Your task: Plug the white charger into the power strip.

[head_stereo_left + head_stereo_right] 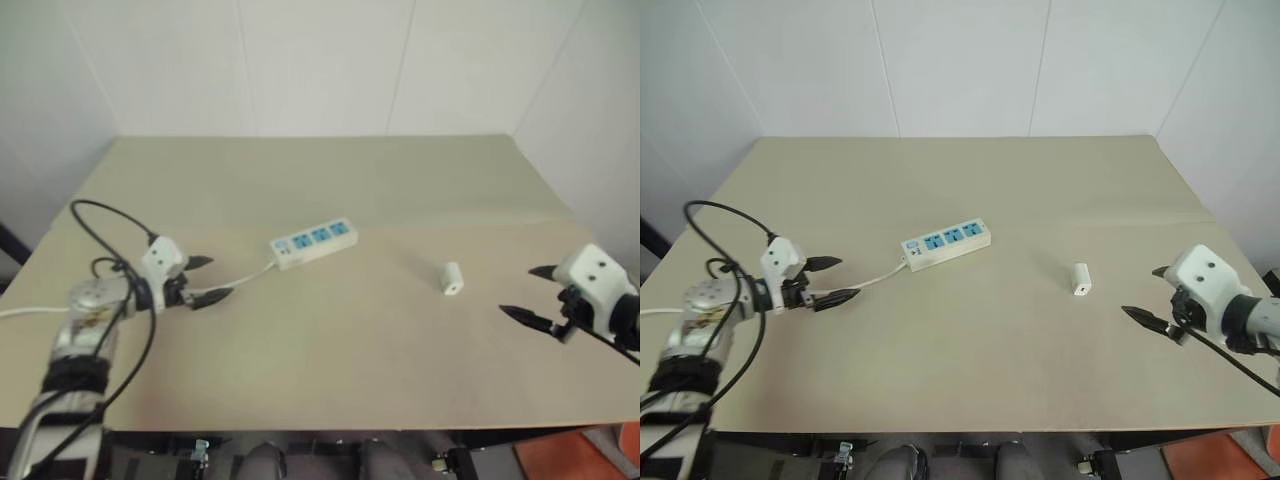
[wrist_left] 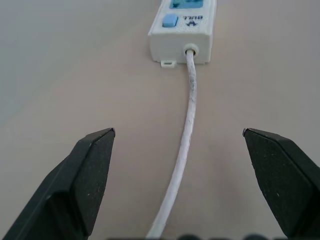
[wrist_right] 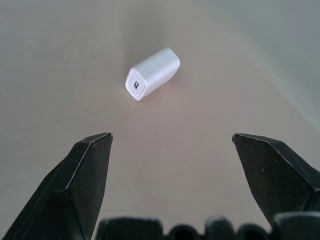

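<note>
Lying near the middle of the beige table (image 1: 970, 370), the power strip (image 1: 946, 242) served as the reference for everything else. It was a long white bar with three blue socket faces in a row, set at a slight angle, and its switch end faced the robot's left side. From that end a thin white cord (image 1: 878, 276) ran along the tabletop away from the strip, toward the left gripper (image 1: 832, 280).

That left gripper hovered a little way off the strip's switch end, pointing toward it, with its two black fingers spread wide and nothing gripped between them. In the left wrist view the cord (image 2: 186, 145) passed between the parted fingers (image 2: 92, 175) without touching either one, and the strip's blue switch (image 2: 170, 21) sat just ahead.

The white charger (image 1: 1081, 279) lay on its side on the table, well apart from the strip, off its socket end toward the robot's right and slightly nearer the robot. It was not plugged in.

Farther from the strip than the charger, the right gripper (image 1: 1152, 294) was released too, fingers wide apart and empty, aimed at the charger (image 3: 152, 73) without touching it.
</note>
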